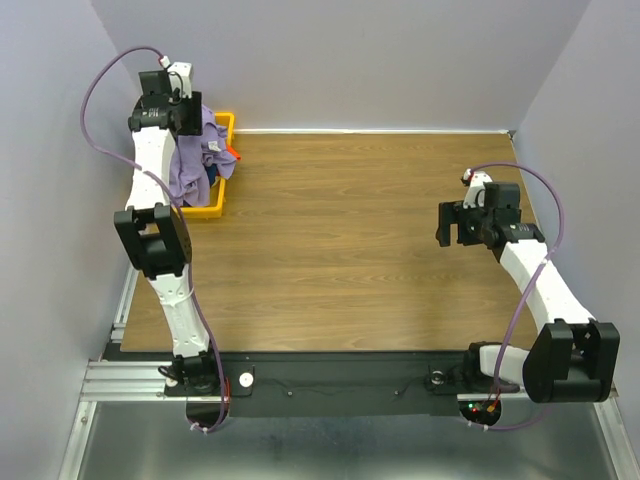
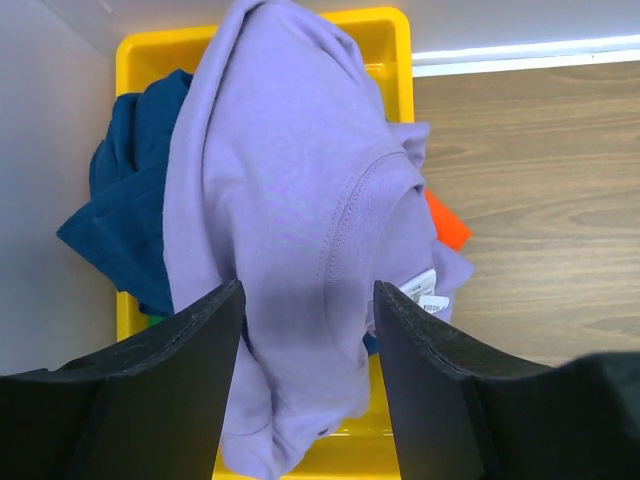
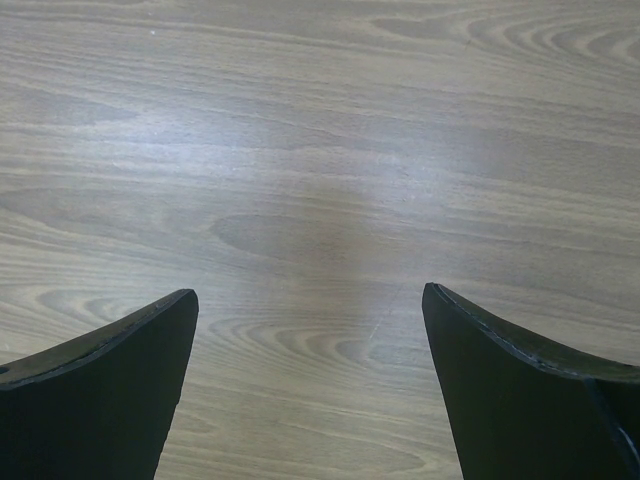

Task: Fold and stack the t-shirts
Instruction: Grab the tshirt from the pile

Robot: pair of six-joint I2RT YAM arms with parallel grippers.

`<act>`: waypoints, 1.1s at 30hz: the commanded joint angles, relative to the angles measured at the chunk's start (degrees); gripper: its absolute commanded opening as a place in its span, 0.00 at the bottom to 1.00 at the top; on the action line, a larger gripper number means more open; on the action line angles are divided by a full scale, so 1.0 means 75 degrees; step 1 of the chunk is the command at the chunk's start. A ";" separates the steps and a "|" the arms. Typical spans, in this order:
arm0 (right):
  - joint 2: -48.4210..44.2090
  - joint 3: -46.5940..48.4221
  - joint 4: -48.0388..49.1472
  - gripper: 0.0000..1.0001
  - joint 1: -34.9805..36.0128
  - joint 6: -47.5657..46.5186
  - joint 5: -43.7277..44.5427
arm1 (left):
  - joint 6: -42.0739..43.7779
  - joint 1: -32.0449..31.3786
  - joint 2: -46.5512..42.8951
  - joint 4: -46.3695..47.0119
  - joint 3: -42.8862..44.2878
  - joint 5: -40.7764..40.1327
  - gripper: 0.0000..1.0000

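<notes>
Closing on purple shirt [image 2: 280, 150] with left claw [image 2: 307, 290], 10 o'clock above bin [image 2: 385, 25]; right claw [image 3: 309, 290] gaping, empty. Could drag tangled navy shirt [image 2: 120, 200] out too.

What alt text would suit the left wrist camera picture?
A lavender t-shirt drapes over a yellow bin, its near part passing between two black fingers. A navy t-shirt bunches in the bin on the left, and orange cloth peeks out on the right, beside wooden table.
</notes>
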 commanded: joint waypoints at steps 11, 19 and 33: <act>0.0082 0.0020 0.0088 1.00 -0.0017 -0.0059 0.0149 | 0.0069 0.0018 0.0529 0.0021 0.0406 0.0048 0.59; 0.0071 0.0043 0.0076 1.00 -0.0017 -0.0035 0.0161 | 0.0105 0.0018 0.0530 -0.0130 0.0908 0.0036 0.22; -0.0070 -0.0051 0.0053 1.00 -0.0017 -0.0047 -0.0014 | -0.0375 0.0018 -0.1637 0.1180 0.1427 0.0024 0.00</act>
